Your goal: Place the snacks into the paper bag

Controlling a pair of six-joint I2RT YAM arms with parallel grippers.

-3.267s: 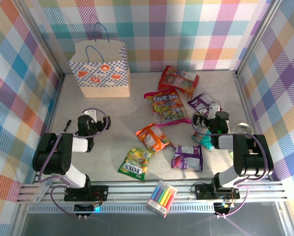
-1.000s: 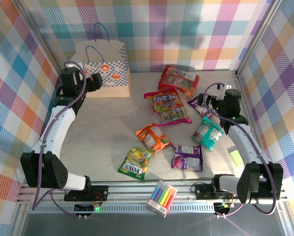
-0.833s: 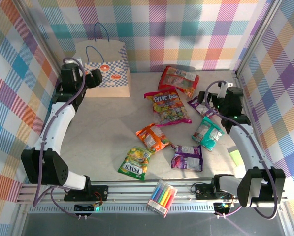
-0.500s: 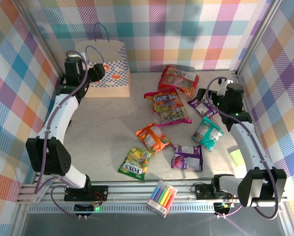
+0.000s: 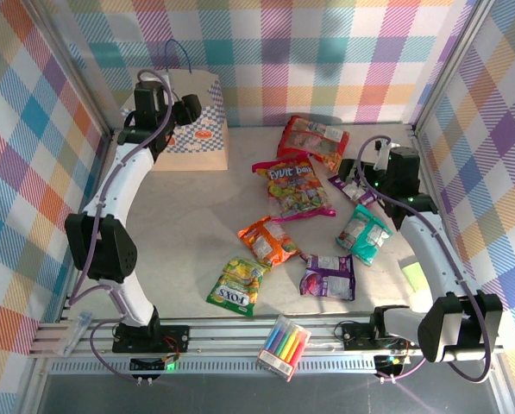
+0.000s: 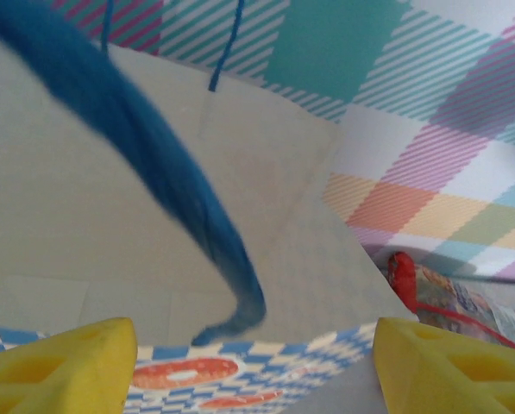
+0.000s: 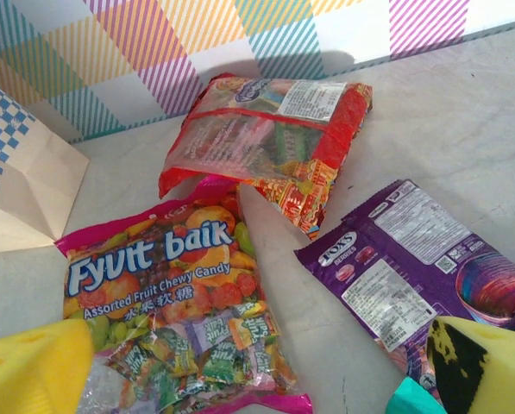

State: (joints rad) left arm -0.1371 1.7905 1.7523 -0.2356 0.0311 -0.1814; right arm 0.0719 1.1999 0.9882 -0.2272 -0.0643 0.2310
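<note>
The tan paper bag (image 5: 181, 138) with its blue-checked band stands at the back left. My left gripper (image 5: 191, 109) hovers open over its mouth. In the left wrist view the bag's bare inside (image 6: 84, 216) and a blue cord handle (image 6: 184, 194) lie beyond the yellow fingertips (image 6: 59, 366). Snacks lie loose on the table: red (image 5: 313, 141), pink-edged candy (image 5: 293, 187), purple (image 5: 354, 183), teal (image 5: 365, 233), orange (image 5: 270, 241), green-yellow (image 5: 238, 285) and a second purple one (image 5: 329, 276). My right gripper (image 5: 354, 175) is open above the bare strip between the candy (image 7: 171, 302) and the purple packet (image 7: 421, 259).
A clear pack of coloured markers (image 5: 283, 345) rests on the front rail. A pale green item (image 5: 412, 276) lies near the right wall. Checked walls close in the back and both sides. Bare table spreads between the bag and the snacks.
My left arm has swung from the bag's left front side up and back, over the bag's mouth. My right gripper has risen and shifted slightly back, near the candy and purple packet.
</note>
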